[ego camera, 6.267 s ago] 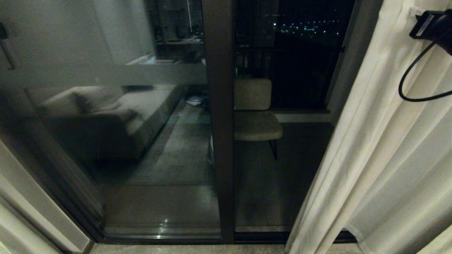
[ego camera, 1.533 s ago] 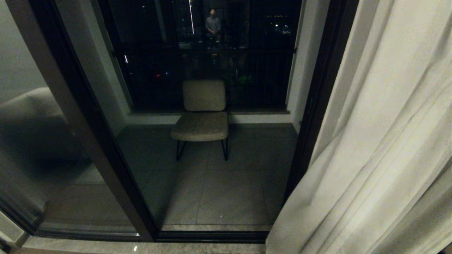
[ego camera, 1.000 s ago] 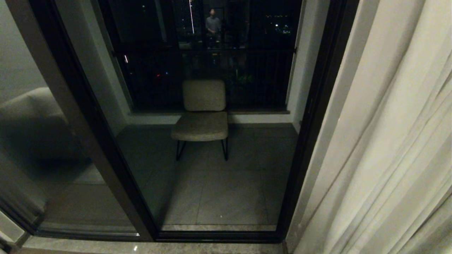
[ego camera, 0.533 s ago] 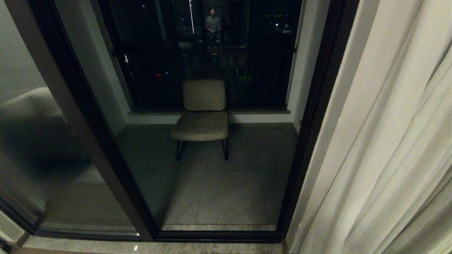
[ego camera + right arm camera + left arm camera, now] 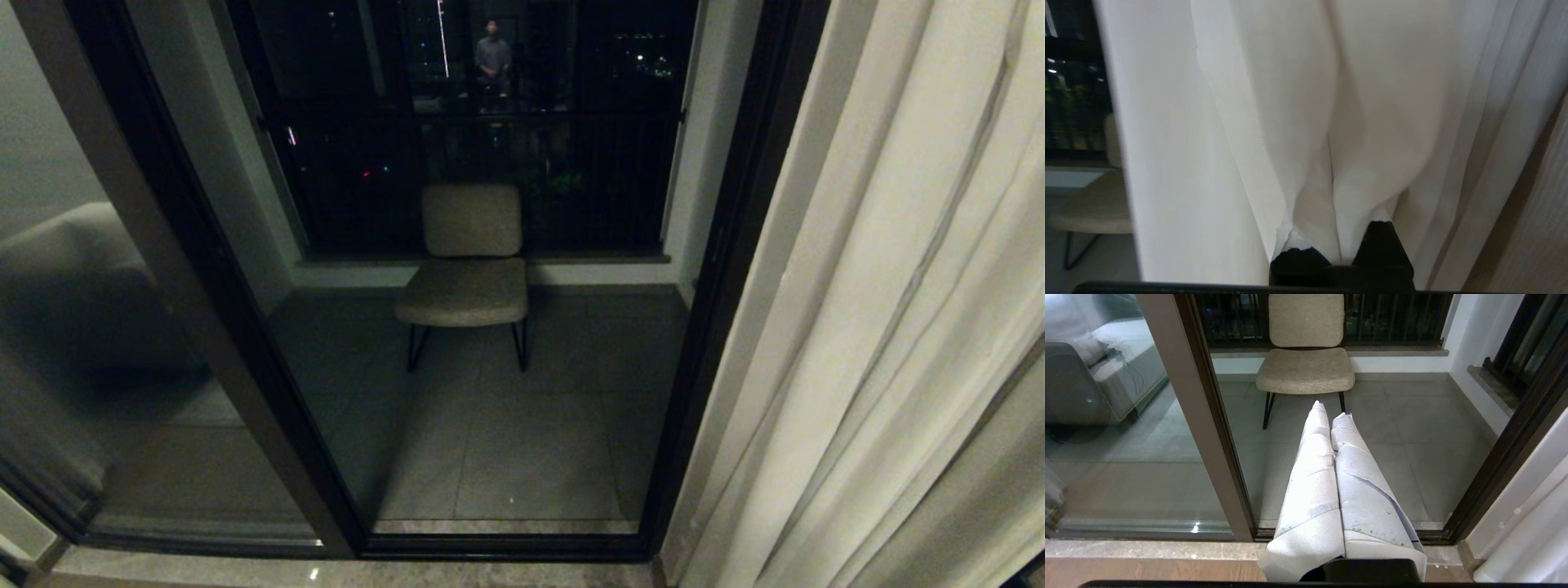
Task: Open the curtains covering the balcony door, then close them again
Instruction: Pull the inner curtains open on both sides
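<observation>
Head view gives you the balcony door [image 5: 204, 327] uncovered across most of the frame: dark frame posts, glass, and behind it a padded chair [image 5: 467, 261] on the tiled balcony floor [image 5: 506, 441] in front of a railing [image 5: 490, 163]. You see the curtains [image 5: 882, 327] gathered at the right side, hanging in long cream pleats beside the door's right post. A person's reflection [image 5: 492, 57] shows small in the glass at the top. Neither arm appears here.

Right wrist view puts you right against the fabric: the right gripper [image 5: 1337, 241] has its fingers [image 5: 1384, 241] pressed together with a fold of curtain pinched between them, the cloth bunching upward from the tips.

Left wrist view shows you the left gripper [image 5: 1331, 412] pointing toward the chair, its cloth-wrapped fingers [image 5: 1314, 477] lying flat against each other with nothing between them, well apart from the curtains.
</observation>
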Tool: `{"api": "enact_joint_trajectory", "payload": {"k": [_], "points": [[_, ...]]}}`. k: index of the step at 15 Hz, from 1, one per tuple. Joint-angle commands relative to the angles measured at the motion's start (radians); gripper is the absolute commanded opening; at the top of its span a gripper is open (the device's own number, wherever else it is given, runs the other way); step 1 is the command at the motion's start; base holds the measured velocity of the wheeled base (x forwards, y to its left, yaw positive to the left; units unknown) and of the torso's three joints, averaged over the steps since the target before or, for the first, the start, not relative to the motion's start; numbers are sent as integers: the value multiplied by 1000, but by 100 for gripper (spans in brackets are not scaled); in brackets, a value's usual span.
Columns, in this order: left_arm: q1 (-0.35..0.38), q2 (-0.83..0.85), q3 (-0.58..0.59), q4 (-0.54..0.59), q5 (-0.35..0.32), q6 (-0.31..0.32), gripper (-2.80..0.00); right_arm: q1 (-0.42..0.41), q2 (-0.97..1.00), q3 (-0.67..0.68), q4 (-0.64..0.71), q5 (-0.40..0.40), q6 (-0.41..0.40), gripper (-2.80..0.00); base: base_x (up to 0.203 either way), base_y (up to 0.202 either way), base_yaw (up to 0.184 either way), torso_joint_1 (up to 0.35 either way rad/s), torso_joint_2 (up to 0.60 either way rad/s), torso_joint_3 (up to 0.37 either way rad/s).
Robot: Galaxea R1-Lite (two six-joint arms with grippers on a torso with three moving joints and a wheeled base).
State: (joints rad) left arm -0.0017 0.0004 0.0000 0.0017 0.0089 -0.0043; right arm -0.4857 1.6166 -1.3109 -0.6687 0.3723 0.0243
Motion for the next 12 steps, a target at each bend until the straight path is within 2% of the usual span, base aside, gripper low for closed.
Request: {"api": "enact_joint_trajectory", "payload": {"k": [1,2,3,8,12], "points": [[0,0,0,0,0,0,-280,28,-17,3,-5,2,-1,-280,0,0,0,0,0,0],[0,0,0,0,0,0,-280,42,-18,4,-5,2,-1,-280,0,0,0,0,0,0],[0,0,0,0,0,0,-280,47,-18,4,-5,2,-1,0,0,0,0,0,0,0],[0,0,0,0,0,0,-280,53,-32,18,-4,2,2,0,0,0,0,0,0,0],[0,0,0,0,0,0,-280,53,-115,140,-1,1,2,0,0,0,0,0,0,0]]}}
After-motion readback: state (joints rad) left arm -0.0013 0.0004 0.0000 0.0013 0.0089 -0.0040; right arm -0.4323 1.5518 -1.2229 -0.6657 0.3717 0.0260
